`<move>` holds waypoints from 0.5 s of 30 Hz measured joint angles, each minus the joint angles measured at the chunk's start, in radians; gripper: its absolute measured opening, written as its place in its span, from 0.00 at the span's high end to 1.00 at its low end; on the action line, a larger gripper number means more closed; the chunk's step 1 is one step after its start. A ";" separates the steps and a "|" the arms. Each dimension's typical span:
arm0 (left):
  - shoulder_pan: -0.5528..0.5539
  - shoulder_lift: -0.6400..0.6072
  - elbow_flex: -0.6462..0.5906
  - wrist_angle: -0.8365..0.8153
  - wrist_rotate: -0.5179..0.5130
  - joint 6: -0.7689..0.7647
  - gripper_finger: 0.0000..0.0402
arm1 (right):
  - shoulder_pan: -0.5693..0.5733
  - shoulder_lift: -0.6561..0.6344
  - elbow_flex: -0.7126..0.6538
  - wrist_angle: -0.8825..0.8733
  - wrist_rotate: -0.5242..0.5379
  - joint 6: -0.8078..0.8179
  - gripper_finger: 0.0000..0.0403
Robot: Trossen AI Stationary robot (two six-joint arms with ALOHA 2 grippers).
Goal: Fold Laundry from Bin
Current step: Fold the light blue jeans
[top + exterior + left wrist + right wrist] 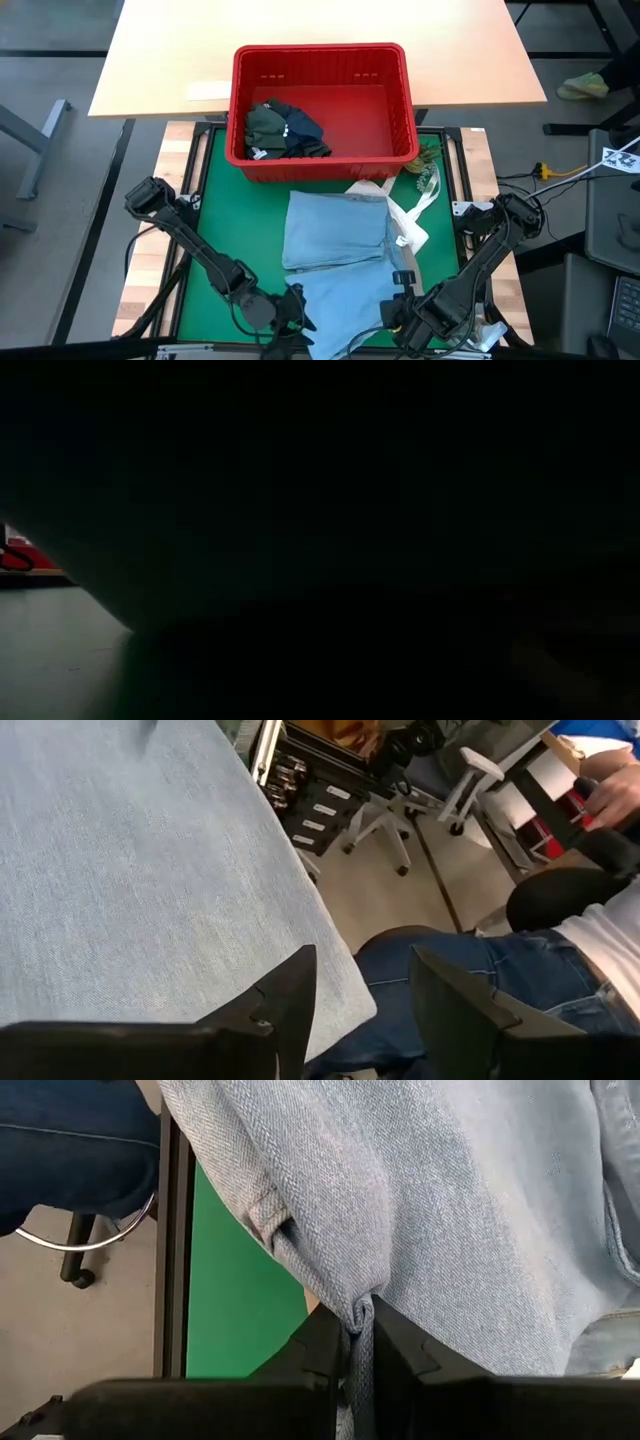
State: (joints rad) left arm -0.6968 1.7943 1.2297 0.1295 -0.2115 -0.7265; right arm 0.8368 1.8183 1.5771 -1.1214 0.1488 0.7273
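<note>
light blue shirt (335,255): long axis bin-to-front edge | left hand (365,1010) spread | right hand (360,1345) pinching shirt

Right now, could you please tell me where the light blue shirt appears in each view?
High view: light blue shirt below the red bin.
Low view: not visible, dark.
Left wrist view: fills upper left.
Right wrist view: across the top, pinched by the right claw.
Shared landmark: green mat.

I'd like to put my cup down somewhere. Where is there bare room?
Free: the pale tabletop left of, right of and behind the red slotted plastic bin, and the bin's right half. Crowded: the green mat, covered by the light blue shirt and white tote bag.
</note>
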 joint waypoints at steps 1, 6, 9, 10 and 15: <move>-0.005 0.000 0.000 -0.001 -0.004 0.004 0.63 | -0.001 0.000 0.000 0.000 0.009 -0.001 0.91; -0.028 0.000 0.000 -0.005 -0.011 0.005 0.66 | -0.007 0.000 0.000 -0.003 0.035 -0.002 0.91; -0.029 0.000 0.000 -0.002 -0.013 0.005 0.66 | -0.015 0.000 0.000 0.004 0.045 -0.001 0.91; -0.026 0.000 0.000 0.006 -0.014 0.006 0.66 | -0.020 0.000 0.000 0.008 0.046 0.000 0.91; -0.011 0.000 0.000 0.101 -0.018 0.085 0.66 | -0.052 0.000 0.000 0.044 0.050 0.003 0.91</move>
State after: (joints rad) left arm -0.7079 1.7943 1.2297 0.2310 -0.2300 -0.6412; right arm 0.7847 1.8187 1.5768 -1.0771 0.1985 0.7300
